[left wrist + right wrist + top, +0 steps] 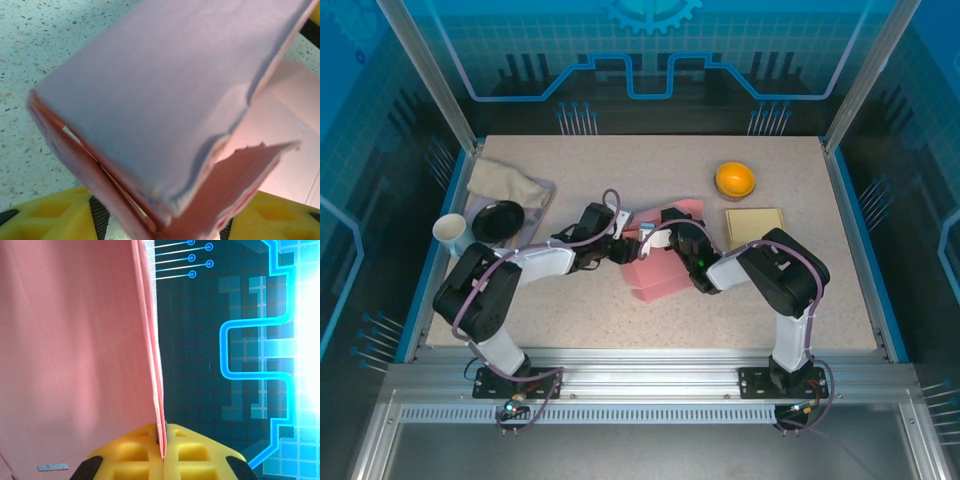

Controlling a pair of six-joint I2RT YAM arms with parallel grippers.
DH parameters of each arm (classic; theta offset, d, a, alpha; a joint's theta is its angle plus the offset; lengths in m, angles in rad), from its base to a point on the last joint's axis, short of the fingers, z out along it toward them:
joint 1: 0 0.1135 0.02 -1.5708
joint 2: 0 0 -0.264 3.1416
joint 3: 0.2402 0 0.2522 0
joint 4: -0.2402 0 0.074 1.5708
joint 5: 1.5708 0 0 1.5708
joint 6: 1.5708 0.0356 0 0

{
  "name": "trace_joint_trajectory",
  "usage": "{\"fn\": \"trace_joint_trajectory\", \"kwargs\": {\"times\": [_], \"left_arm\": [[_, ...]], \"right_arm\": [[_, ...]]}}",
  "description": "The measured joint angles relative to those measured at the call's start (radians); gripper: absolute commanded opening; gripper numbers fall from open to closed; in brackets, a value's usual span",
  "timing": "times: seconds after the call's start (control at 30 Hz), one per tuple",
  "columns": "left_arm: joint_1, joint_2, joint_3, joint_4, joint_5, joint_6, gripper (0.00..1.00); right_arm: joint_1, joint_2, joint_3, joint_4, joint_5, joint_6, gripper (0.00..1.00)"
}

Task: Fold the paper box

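The pink paper box [655,275] lies partly folded at the middle of the table, with both arms meeting over its far side. My left gripper [623,247] stands open, its yellow fingers [47,215] wide apart on either side of a folded corner of the box [165,85]; a slit of table shows between the left pad and the paper. My right gripper [650,236] is shut on the edge of an upright, double-layered wall of the box [75,350], pinched between its yellow fingertips [162,450].
An orange bowl [734,179] and a tan square pad [753,226] sit at the back right. At the left are a beige cloth [505,183], a black dish [499,220] and a white cup [450,232]. Blue rails edge the table.
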Motion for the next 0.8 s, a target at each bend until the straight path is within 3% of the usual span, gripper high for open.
{"fn": "trace_joint_trajectory", "kwargs": {"times": [0.63, 0.8], "left_arm": [[-0.065, 0.112, 0.068, 0.002, -0.292, -0.074, 0.59], [-0.066, 0.140, 0.099, -0.010, -0.378, -0.082, 0.53]], "right_arm": [[0.002, -0.001, -0.009, 0.007, 0.011, 0.010, 0.00], [0.005, -0.005, -0.012, 0.006, 0.016, 0.011, 0.00]]}}
